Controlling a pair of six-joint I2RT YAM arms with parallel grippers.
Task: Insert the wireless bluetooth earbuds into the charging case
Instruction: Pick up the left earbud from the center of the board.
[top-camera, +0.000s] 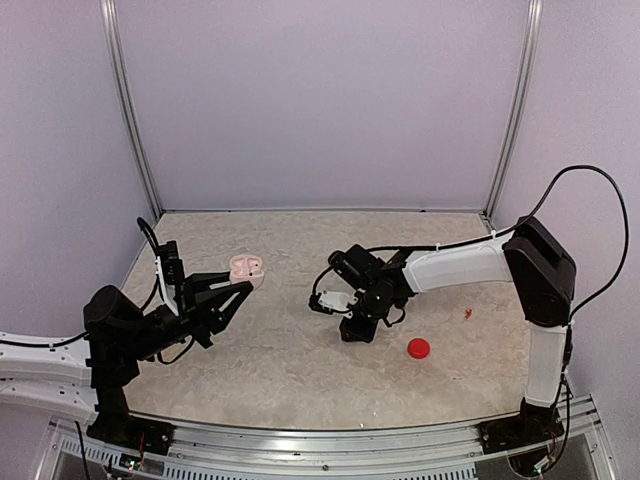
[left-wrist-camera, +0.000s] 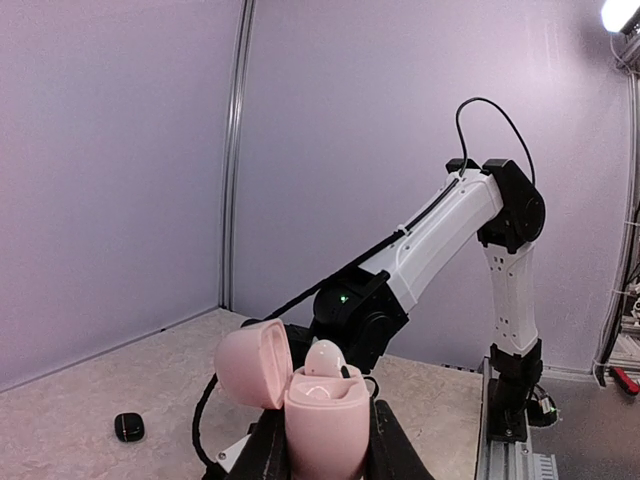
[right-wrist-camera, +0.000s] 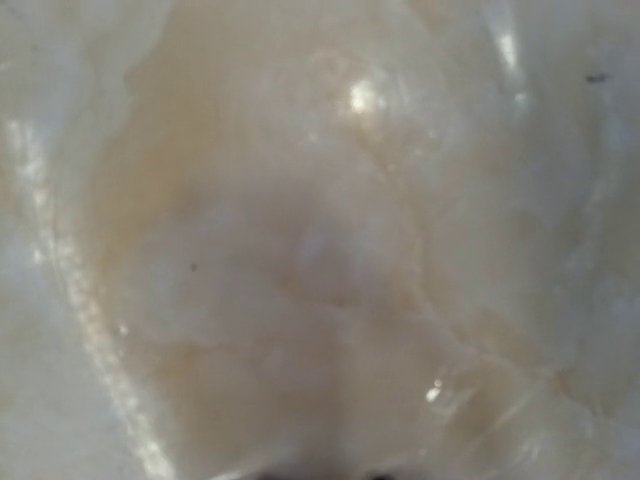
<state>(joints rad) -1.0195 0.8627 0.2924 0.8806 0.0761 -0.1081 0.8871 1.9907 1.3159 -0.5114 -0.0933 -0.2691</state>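
One whitish earbud (left-wrist-camera: 325, 357) sits in the open pink case (left-wrist-camera: 322, 415), clamped aloft at left by the left gripper (top-camera: 238, 288). Right gripper (top-camera: 350, 325), low at mid-table: jaws slightly open; whether they are moving cannot be told. Risk: tilting the case would spill the earbud. Table (top-camera: 290, 370) mottled beige, glossy; walls (top-camera: 320, 100) plain lilac.

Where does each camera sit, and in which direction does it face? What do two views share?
Top external: above and behind the robot, facing down on the table; both arms show, with left hand and right hand.
Left wrist: on the left arm, facing across to the right arm; its own fingers grip the pink case.
Right wrist: close against the table, blurred; almost nothing of its hand shows.
Shared: top and left wrist both show the pink case and right arm.
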